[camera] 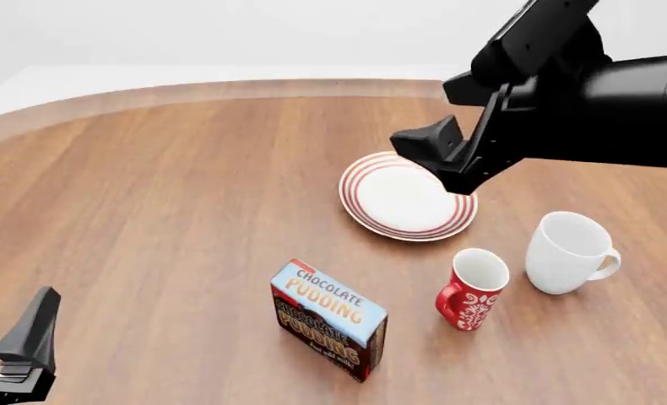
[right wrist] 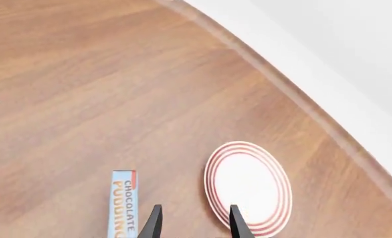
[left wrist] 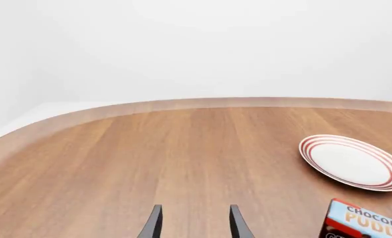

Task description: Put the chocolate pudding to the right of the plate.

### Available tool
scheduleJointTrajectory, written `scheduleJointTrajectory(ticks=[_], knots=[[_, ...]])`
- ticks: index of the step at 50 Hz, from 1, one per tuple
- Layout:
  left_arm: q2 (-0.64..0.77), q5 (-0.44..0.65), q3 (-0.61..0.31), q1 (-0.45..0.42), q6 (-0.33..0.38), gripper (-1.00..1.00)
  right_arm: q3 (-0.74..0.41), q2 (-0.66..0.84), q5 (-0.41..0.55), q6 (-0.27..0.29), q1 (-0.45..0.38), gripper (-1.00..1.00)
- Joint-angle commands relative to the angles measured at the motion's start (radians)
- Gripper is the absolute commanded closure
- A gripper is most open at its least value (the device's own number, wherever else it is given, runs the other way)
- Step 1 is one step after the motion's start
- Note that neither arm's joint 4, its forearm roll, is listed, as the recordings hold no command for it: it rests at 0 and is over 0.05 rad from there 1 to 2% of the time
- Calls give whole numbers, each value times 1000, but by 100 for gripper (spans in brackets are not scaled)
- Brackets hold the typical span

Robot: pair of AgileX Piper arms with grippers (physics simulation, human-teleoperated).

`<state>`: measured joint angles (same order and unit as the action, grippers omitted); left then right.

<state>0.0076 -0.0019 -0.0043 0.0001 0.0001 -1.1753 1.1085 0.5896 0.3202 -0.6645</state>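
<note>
The chocolate pudding (camera: 328, 319) lies on the wooden table in front of the plate, its light blue top up; it also shows as the chocolate pudding (left wrist: 364, 223) and the chocolate pudding (right wrist: 124, 206). The plate (camera: 407, 196), white with red rings, sits mid-table, also seen as the plate (left wrist: 352, 161) and the plate (right wrist: 249, 187). My right gripper (camera: 441, 160) hovers high over the plate, open and empty, its fingers apart at the right gripper (right wrist: 192, 223). My left gripper (camera: 2, 329) sits low at the near left, far from the box, open at the left gripper (left wrist: 192, 224).
A red patterned mug (camera: 469, 289) stands right of the pudding, just in front of the plate. A plain white mug (camera: 568, 251) stands further right. The table's curved far edge (camera: 255, 87) runs along the back.
</note>
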Motion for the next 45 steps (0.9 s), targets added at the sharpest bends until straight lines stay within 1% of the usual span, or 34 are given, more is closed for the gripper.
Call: scheduleJointTrajectory(ticks=[1,17,18,22,27,32,38,45], knots=[[0,0,0,0,0,-100,47,22,-40,-3,-10,-100],[0,0,0,0,0,-100,86,72,-82,-32,-47,-100],[0,0,0,0,0,-100,80,80,-81,-42,-53,-100],[0,0,0,0,0,-100,79,84,-82,-50,-67,-100],[0,0,0,0,0,-100,75,95,-88,-48,-82,-100],[0,0,0,0,0,-100,61,115,-89,-58,-104,-100],[0,0,0,0,0,-100,58,150,-115,-77,-131,-100],[0,0,0,0,0,-100,73,174,-140,-88,-142,-100]])
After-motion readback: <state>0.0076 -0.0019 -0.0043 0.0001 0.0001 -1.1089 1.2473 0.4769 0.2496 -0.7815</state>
